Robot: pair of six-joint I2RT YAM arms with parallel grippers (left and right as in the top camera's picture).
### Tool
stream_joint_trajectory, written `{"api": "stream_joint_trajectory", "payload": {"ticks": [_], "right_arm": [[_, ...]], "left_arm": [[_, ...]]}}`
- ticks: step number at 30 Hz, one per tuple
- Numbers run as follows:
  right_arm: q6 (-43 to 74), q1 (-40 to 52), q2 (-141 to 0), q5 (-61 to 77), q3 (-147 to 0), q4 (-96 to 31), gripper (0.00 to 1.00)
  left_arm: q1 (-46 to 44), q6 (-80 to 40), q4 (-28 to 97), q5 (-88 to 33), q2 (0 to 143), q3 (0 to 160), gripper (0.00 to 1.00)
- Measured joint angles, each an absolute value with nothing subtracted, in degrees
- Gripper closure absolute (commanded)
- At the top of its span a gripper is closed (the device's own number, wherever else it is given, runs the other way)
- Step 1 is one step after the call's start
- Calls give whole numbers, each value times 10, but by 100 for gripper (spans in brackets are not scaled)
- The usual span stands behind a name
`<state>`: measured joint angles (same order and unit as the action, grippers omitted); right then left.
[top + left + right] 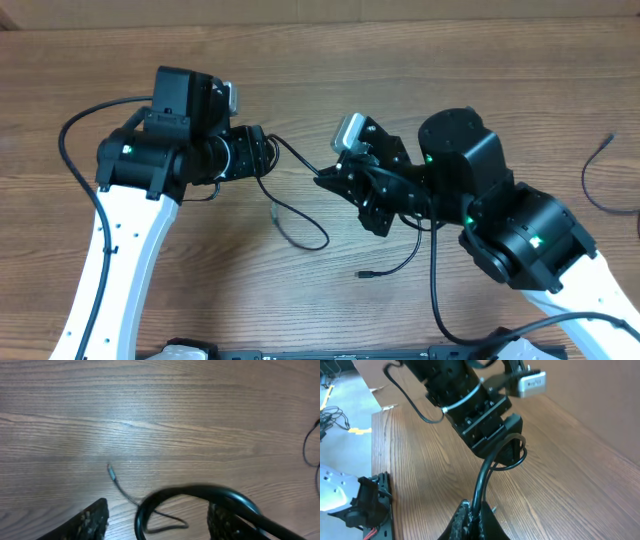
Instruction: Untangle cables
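The left end effector [268,152] stands with its fingers [92,521] well apart. A loop of the thin black flexible cable [298,160] arches between them in the left wrist view, and I cannot tell whether it is hooked on a finger or only passing through. The right end effector [472,512] is clamped tight on this same cable, which rises from its fingertips toward the left end effector.

From overhead, this stretch spans the gap between the two end effectors over the middle of the brown wood-grain bench [400,60]. Its long axis runs left to right, slanting toward the robot's side as it goes right.

Below the left end effector a slack black loop [325,238] lies flat on the bench. Its small grey plug end [111,472] points away from the fingers. Nearer the robot, a second small black plug [362,272] points left, and its cord curves right until the right arm hides it.

A separate curved black cord [600,170] lies near the bench's right edge, well apart from both arms. Thick black wires [75,140] fixed to the arms bow out beside them, and the right arm covers much of the bench around the tangle
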<state>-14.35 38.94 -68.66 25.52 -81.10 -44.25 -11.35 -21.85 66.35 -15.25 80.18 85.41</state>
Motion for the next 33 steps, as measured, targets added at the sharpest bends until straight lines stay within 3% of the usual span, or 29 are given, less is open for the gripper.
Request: {"api": "stream_joint_trajectory", "payload": {"ticks": [3, 4, 5, 6, 17, 19, 21, 28, 33], "right_arm": [[-138, 389, -672, 255, -811, -438, 96], [-137, 389, -667, 255, -811, -436, 96], [-137, 389, -661, 255, -811, -434, 96], [-136, 389, -654, 255, -811, -432, 96], [-135, 389, -632, 244, -811, -431, 96], [-135, 389, -632, 238, -811, -432, 92], [-134, 389, -632, 235, -811, -432, 96], [-133, 389, -631, 231, -811, -455, 96], [-132, 389, -636, 231, -811, -464, 82]], "left_arm": [[-114, -210, 660, -152, 802, 852, 49], [-114, -208, 657, -151, 802, 849, 60], [-114, -207, 652, -150, 802, 845, 82], [-114, -207, 648, -150, 802, 841, 96], [-115, -203, 642, -152, 803, 799, 96], [-115, -203, 642, -152, 803, 799, 96], [-115, -203, 642, -152, 803, 798, 96], [-115, -203, 642, -150, 803, 798, 96], [-115, -203, 642, -152, 803, 798, 96]]}}
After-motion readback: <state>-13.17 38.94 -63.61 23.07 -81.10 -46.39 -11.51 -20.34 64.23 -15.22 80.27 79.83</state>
